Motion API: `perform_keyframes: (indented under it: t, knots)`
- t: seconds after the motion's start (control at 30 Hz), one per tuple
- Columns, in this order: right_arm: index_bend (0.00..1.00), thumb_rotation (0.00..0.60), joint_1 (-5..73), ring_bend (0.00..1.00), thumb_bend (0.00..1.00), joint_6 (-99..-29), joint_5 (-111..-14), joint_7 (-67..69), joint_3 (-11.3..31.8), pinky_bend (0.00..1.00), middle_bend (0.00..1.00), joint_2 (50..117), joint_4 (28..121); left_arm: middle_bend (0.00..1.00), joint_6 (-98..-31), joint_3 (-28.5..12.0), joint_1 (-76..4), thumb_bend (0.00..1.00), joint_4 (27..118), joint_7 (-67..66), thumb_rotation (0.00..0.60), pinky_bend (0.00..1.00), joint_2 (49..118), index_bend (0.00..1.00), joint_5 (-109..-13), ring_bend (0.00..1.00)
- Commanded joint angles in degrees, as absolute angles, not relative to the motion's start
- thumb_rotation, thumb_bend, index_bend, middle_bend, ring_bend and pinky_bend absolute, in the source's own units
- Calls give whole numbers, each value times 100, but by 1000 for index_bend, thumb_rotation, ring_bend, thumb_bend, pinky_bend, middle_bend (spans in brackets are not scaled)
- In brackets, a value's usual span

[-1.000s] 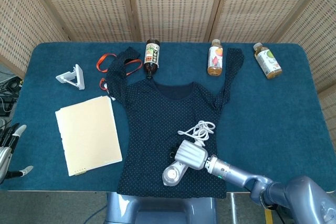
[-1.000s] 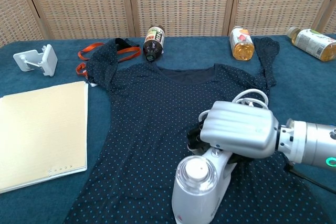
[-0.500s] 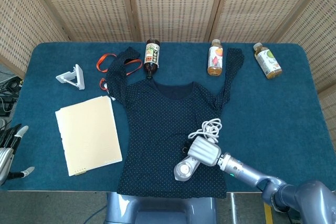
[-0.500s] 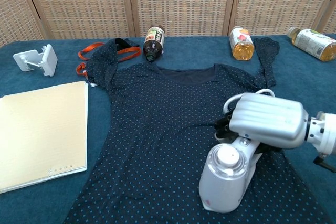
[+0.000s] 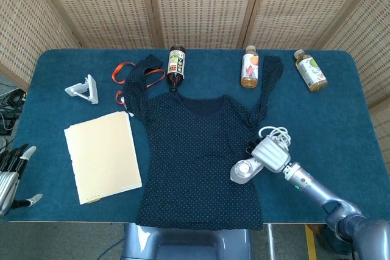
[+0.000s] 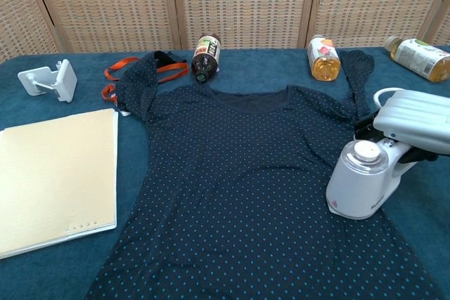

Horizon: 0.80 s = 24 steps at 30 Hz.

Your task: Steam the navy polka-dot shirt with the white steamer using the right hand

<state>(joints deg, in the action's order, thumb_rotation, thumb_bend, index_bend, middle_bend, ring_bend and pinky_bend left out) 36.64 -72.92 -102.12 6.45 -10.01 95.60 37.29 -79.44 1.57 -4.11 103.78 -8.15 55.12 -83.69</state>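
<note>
The navy polka-dot shirt point(image 5: 195, 150) was laid flat down the middle of the table point(image 5: 341, 120), hem at the front edge and sleeves reaching toward the back edge. The right hand point(image 5: 271, 153) was wrapped around the handle of the white steamer point(image 6: 362, 180), which sat over the shirt's right edge, toward the table's front right. Its white cord point(image 5: 275, 133) was coiled just behind it. The left hand point(image 5: 12, 172) was off the front left corner, fingers apart and holding nothing.

Other stuff: a cream folder point(image 5: 102, 155) near the front left, a white stand point(image 5: 84, 89) and orange strap point(image 5: 125, 71) at the back left, and a dark bottle point(image 5: 176, 64), orange drink bottle point(image 5: 250, 67) and green-label bottle point(image 5: 310, 70) lying along the back edge.
</note>
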Motion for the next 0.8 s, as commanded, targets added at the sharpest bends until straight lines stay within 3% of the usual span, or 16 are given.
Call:
perform_keyframes:
  t: [0.03,0.8]
  knots:
    - [701,600,3641,640,1000,-7396,-10294,724,-1039,894,567,9609,3671,0,-7947,160,-410,0,10395,-836,600,0,5512,0,-8369,0]
    - [701,600,3820,640,1000,-7828,-11431,-216,-1648,895,567,9164,5726,0,-7975,156,-393,0,10326,-699,600,0,5479,0,-8365,0]
